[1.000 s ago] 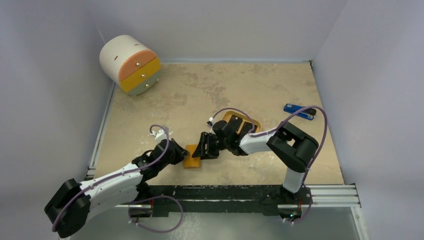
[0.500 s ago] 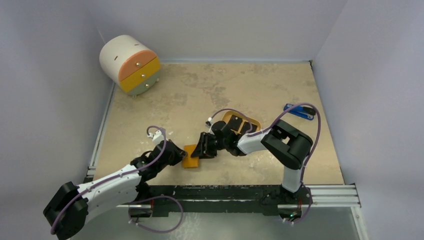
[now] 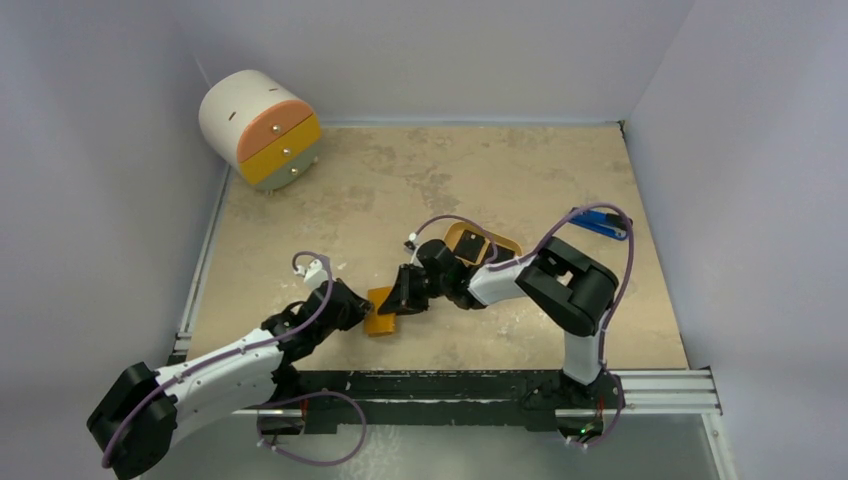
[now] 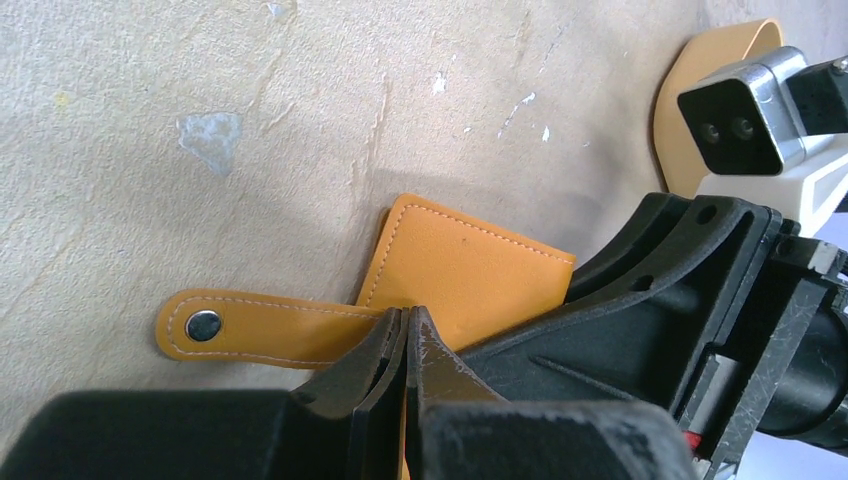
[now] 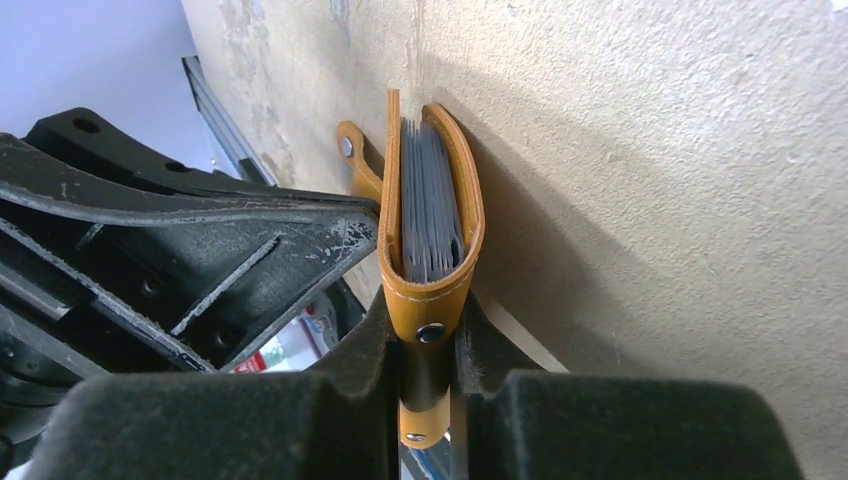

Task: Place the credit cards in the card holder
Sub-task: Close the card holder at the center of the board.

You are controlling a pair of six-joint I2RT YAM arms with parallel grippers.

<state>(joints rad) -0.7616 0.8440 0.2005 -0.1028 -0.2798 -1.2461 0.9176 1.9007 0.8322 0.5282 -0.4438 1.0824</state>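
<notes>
Left claw: clamped tight, with a sliver of orange between its tips. It looks to be pinching one leaf of the holder.
Right claw: its fingers press both sides of the holder's folded end, beside the snap, so it grips the holder there.
Holder: lies flat on the bench, near the front middle, between the two claws. Its mouth gapes a little and shows pale grey pockets. Its tab lies flat on the bench.
Cards: neither claw holds one. The dark flat shapes in the tray behind the right arm are probably the cards, but they are too small to be sure.
Step in hand: by the look of it, opening and steadying the holder so a pocket is free.
Doing it well: the left claw should pin its leaf steady while the right draws the other leaf away slowly, without squeezing the fold shut.
Risk: the claws crowd each other, and a slip would let the holder close.
</notes>
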